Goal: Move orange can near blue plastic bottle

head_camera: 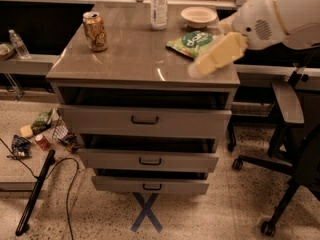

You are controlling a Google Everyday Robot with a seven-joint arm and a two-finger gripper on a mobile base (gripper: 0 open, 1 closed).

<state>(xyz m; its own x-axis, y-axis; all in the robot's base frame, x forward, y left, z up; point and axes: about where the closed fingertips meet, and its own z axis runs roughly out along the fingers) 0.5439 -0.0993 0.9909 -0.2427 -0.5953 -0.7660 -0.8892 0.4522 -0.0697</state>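
On the left rear part of the grey worktop [135, 59], in the single camera view, the orange can [95, 31] stands upright, well apart from the blue plastic bottle [158, 6], which stands upright at the back edge near the middle. A white bowl [199, 16] sits to the right of the bottle, and a green snack bag [192, 41] lies in front of the bowl. The can is probably light and stiff, though its thin wall would dent under a hard squeeze and its smooth metal side could slip. A hold across the middle of its body, below the silver rim, looks the safest, with the can kept upright so it does not tip when set down. The bare worktop just left of and in front of the bottle offers a free spot for it. The bottle is tall and narrow and would likely topple if nudged. The robot's white arm [280, 16] reaches in from the upper right, and its pale yellow hand [202, 65] hangs slanted down and to the left over the right front part of the worktop, just in front of the snack bag and far from the can. Whether the hand is wide or narrow cannot be told, and it holds nothing that can be seen. Below the worktop, three drawers [145, 120] stand partly pulled out, an office chair [287, 134] is at the right, and litter including a small red can [42, 142] lies on the floor at the left.
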